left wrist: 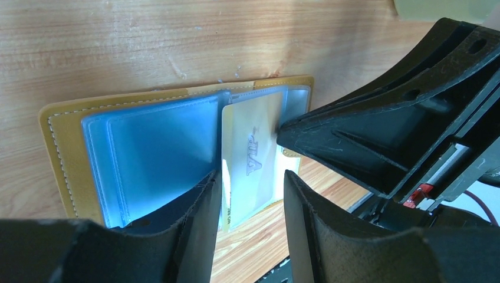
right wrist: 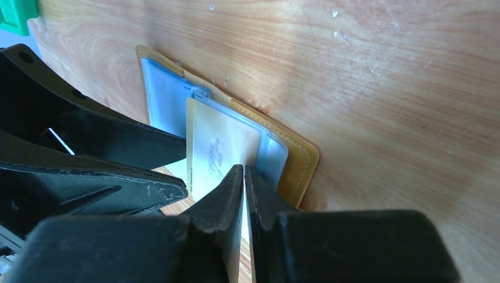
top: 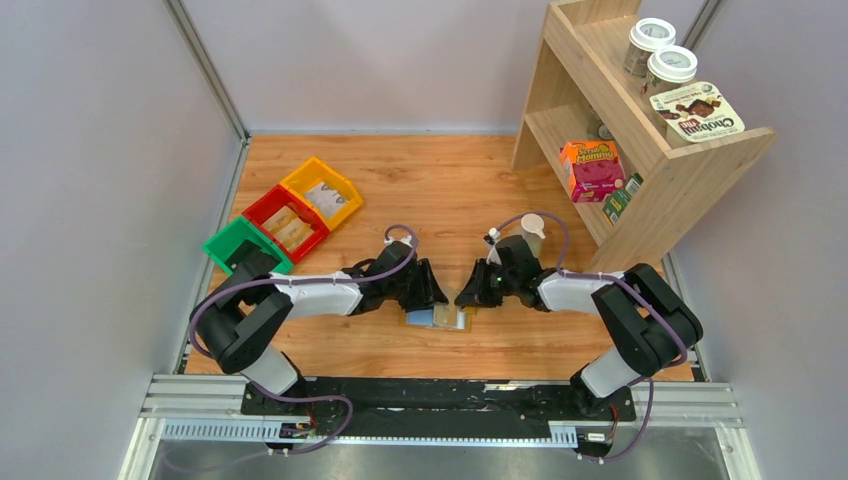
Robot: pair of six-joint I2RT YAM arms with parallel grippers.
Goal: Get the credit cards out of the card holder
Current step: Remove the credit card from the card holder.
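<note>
The card holder (top: 412, 321) (left wrist: 59, 153) (right wrist: 301, 156) lies open on the wood between both arms, its blue-tinted clear sleeves showing. One pale cream credit card (left wrist: 250, 153) (right wrist: 218, 147) marked VIP stands up from the sleeves and sticks out past the holder's edge. My left gripper (top: 435, 295) (left wrist: 252, 175) is open, one finger on each side of that card's near end. My right gripper (top: 465, 297) (right wrist: 243, 169) is shut on a thin pale sheet at the card's side edge, apparently its clear sleeve. Its tips (left wrist: 282, 132) touch the card.
Green (top: 245, 245), red (top: 285, 222) and yellow (top: 322, 192) bins with tan packets sit at the back left. A wooden shelf (top: 690, 165) with cups and boxes stands at the back right. Grey walls close in on both sides.
</note>
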